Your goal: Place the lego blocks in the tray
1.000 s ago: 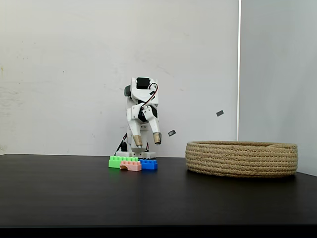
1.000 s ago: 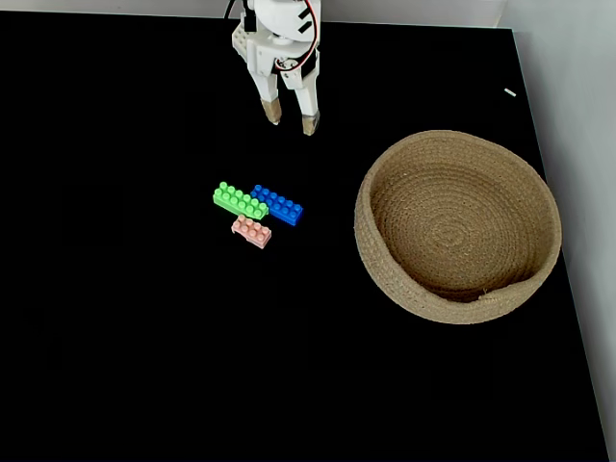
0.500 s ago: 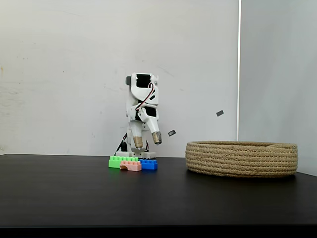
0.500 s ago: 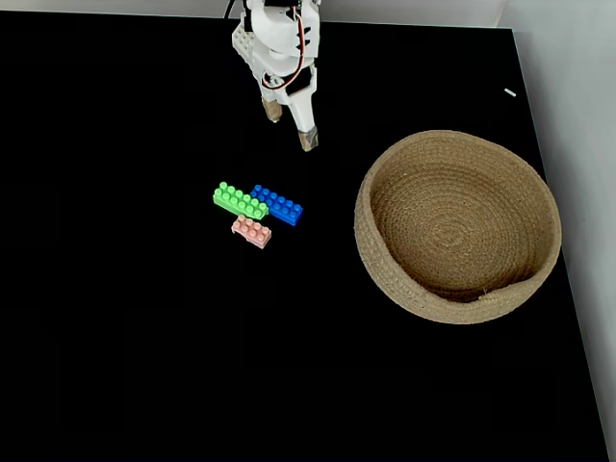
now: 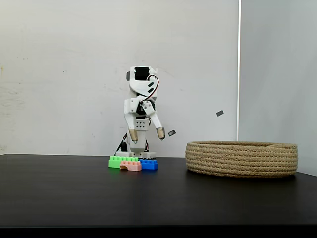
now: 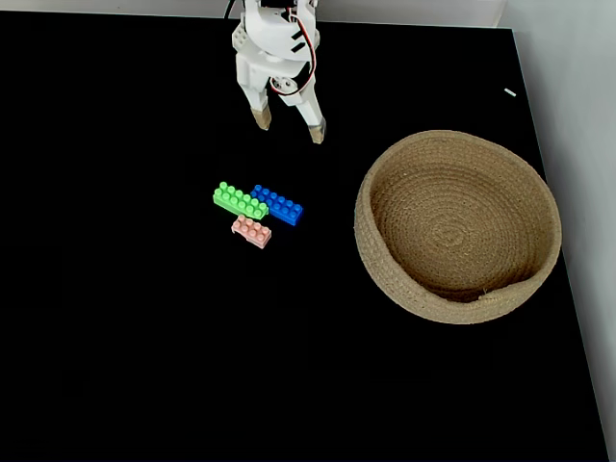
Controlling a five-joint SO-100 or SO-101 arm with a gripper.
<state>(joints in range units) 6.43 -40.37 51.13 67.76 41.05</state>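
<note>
Nothing placed yet: green, blue and pink studded plastic bricks are clustered mid-bench, the coiled tan rope basket is unfilled, the white gripper is held spread apart above.

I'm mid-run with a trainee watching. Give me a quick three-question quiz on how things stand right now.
1. True or false: the tray already holds a brick.
2. Which brick lies closest to the tray in the top-down fixed view: (a) green brick, (b) pink brick, (c) blue brick?
3. Is the gripper open or shut, and does it hold anything?

Key: 1. False. 2. c. 3. Open, holding nothing, short of the bricks.
</note>
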